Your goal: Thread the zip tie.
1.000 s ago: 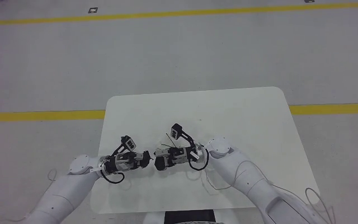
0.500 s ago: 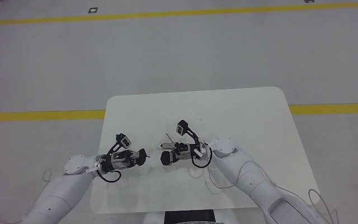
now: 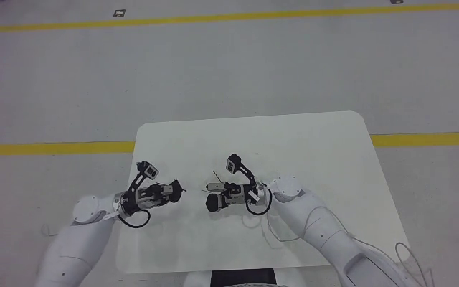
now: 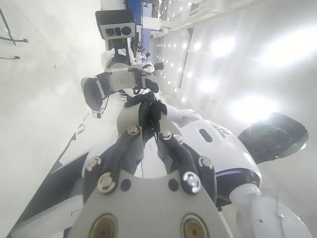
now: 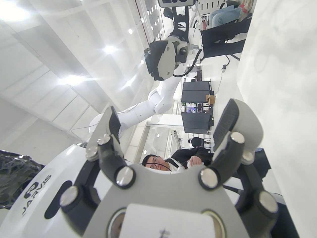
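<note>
Carrying surface: a white worktop (image 3: 323, 143) with rounded corners, in the lower middle of the top view; the left arm comes in over its left edge, the right arm over its lower edge.
right gripper (image 3: 210, 199): just left of centre in the top view, well above the worktop and pointing toward the left gripper (image 3: 176, 191); its jaws stand wide apart with nothing between them.
left gripper: further left in the top view, facing the right gripper with a clear gap between the two; its jaws are pinched narrow on the zip tie (image 4: 145, 100).
zip tie: black, clamped at the left gripper's fingertips, in the middle of the left wrist view; how it is looped cannot be told.
loose zip ties (image 4: 17, 40): thin black strips lying flat on the worktop, at the upper left edge of the left wrist view.
</note>
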Available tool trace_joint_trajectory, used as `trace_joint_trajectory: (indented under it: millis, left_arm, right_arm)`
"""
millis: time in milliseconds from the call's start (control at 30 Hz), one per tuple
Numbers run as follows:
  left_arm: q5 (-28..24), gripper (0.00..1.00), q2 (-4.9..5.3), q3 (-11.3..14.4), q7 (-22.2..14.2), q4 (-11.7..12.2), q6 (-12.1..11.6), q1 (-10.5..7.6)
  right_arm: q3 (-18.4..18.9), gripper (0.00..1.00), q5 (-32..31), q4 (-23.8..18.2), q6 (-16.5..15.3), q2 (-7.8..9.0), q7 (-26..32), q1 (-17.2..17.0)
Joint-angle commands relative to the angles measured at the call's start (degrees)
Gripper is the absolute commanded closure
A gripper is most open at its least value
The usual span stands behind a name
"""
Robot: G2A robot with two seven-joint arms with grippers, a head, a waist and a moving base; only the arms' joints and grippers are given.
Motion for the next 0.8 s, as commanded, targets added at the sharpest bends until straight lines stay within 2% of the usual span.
trace_joint_trajectory:
  millis: [0, 333, 433, 600, 767]
  left_arm:
    - [0.91, 1.00, -0.65, -0.25, 0.02, -0.05, 0.00, 0.26]
    - [0.91, 1.00, -0.65, -0.25, 0.02, -0.05, 0.00, 0.26]
    - [2.63, 1.00, -0.74, -0.38, 2.53, -0.25, 0.00, 0.07]
    - [5.10, 1.00, -1.49, -3.65, 0.02, -1.45, 0.00, 0.29]
    - [8.49, 1.00, -2.50, -6.31, 0.02, -4.78, 0.00, 1.79]
  right_arm:
    - [0.00, 0.00, 0.00, 0.00, 0.00, 0.00, 0.00, 0.00]
    - [0.00, 0.00, 0.00, 0.00, 0.00, 0.00, 0.00, 0.00]
    - [0.00, 0.00, 0.00, 0.00, 0.00, 0.00, 0.00, 0.00]
    - [0.00, 0.00, 0.00, 0.00, 0.00, 0.00, 0.00, 0.00]
    - [0.00, 0.00, 0.00, 0.00, 0.00, 0.00, 0.00, 0.00]
